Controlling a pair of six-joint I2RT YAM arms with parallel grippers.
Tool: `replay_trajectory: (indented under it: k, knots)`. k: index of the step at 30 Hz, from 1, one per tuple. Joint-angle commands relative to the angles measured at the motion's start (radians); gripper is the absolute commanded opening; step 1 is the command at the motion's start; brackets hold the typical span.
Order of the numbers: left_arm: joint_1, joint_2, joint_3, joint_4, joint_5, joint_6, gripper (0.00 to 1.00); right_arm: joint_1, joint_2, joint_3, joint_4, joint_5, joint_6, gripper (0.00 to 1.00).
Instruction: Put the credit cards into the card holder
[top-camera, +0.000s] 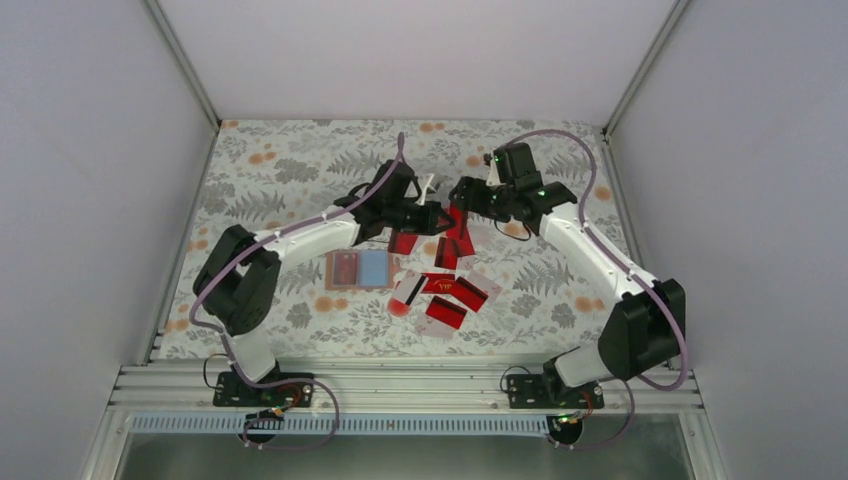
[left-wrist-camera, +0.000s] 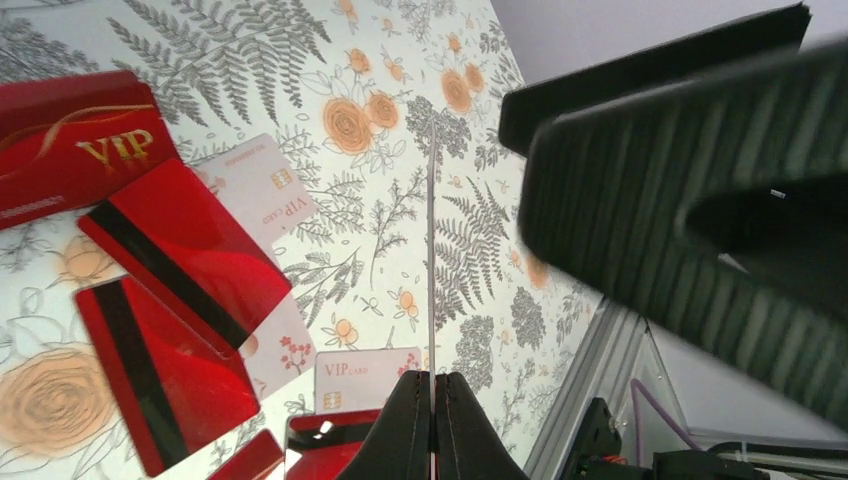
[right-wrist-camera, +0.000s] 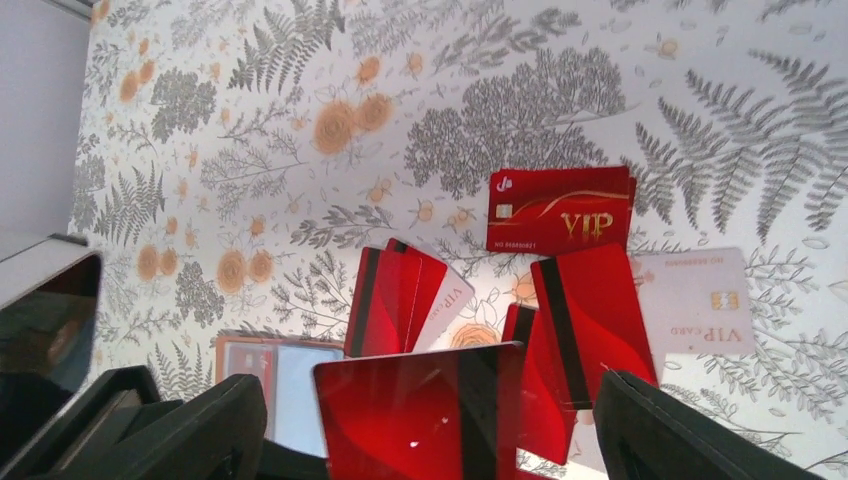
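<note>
Left gripper (left-wrist-camera: 432, 405) clamped on one card (right-wrist-camera: 405, 400); right gripper (top-camera: 468, 193) jaws apart. Card holder (top-camera: 372, 270) lies open, most cards (top-camera: 447, 290) loose near it.

Table (top-camera: 300, 150) w/ white cloth, grey ferns & orange blooms. Plain pale walls (top-camera: 90, 200) left, right & behind table. Alu posts (top-camera: 181, 60) at its far corners, alu rail (top-camera: 400, 385) along near edge. Soft even light.

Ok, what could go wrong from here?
The left gripper pinches the held card only by one edge, so it may pivot or slip. The open right gripper flanks it closely; pulling away could clip it. Loose cards lie right beside the card holder, risking a snag.
</note>
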Motion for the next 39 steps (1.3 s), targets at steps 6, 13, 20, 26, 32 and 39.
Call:
replay_trajectory:
  k: [6,13,20,26,32,39]
  knots:
    - [0.048,-0.251,-0.034,-0.267,-0.184,0.174,0.02,0.008,-0.103,0.036,0.046,0.084,-0.16,0.9]
    - [0.199,-0.495,-0.176,-0.504,-0.182,0.252,0.02,0.007,-0.109,0.05,0.103,0.046,-0.175,0.9]
    - [0.35,-0.637,-0.307,-0.64,-0.137,0.297,0.02,0.008,-0.034,0.056,0.117,-0.176,-0.188,0.95]
    - [0.532,-0.633,-0.446,-0.571,0.051,0.296,0.02,0.033,-0.016,-0.02,0.203,-0.283,-0.176,0.94]
    - [0.603,-0.603,-0.579,-0.374,0.131,0.299,0.02,0.099,0.018,-0.084,0.25,-0.286,-0.194,0.92]
    - [0.626,-0.563,-0.708,-0.107,0.166,0.206,0.02,0.174,0.104,-0.12,0.306,-0.31,-0.192,0.87]
